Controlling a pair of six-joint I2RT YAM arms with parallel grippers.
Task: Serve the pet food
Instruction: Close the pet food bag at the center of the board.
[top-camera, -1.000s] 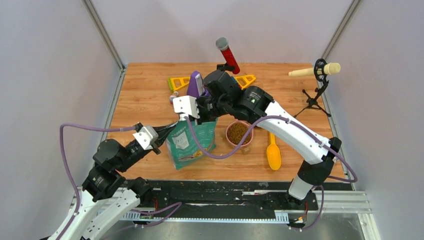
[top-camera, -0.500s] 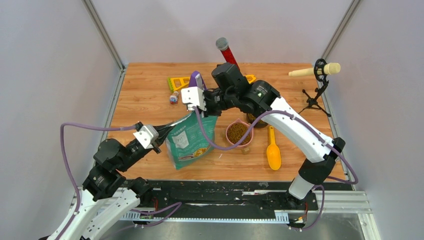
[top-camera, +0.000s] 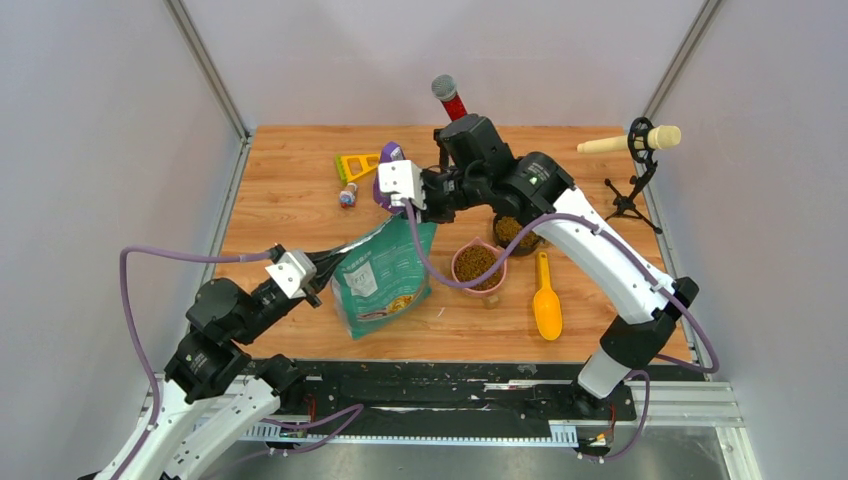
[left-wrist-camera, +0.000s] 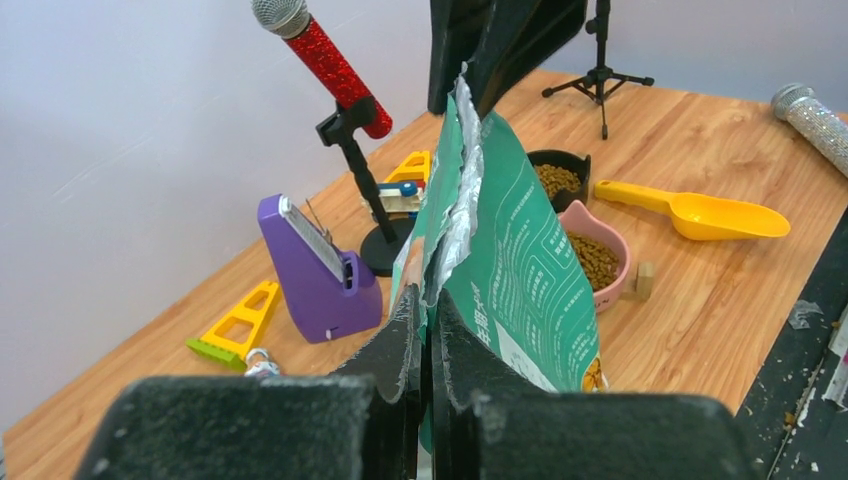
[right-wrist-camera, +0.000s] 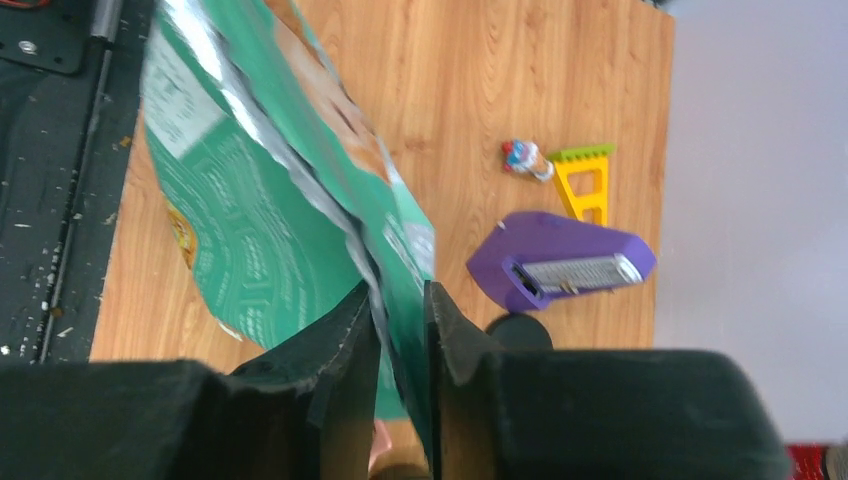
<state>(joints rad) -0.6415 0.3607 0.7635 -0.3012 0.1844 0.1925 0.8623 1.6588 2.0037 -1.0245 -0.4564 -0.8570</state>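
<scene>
- The pet food (left-wrist-camera: 592, 258) lies in the pink bowl (left-wrist-camera: 612, 228) and in the dark bowl (left-wrist-camera: 577, 157) behind it. There may be more in the green bag (top-camera: 380, 280), which is just left of the pink bowl.
- The left gripper (left-wrist-camera: 425, 310) is pinched tight on the bag's near edge. The right gripper (right-wrist-camera: 400, 295) is slightly open around the torn top edge.
- If the left pinch slips, the bag could flop and spill food on the table (top-camera: 290, 200).
- If the two pull too hard, the thin edge could rip.
- If the bag tips fast, food could pour over the pink bowl, which looks quite full.
- A swinging bag could bump that bowl.
</scene>
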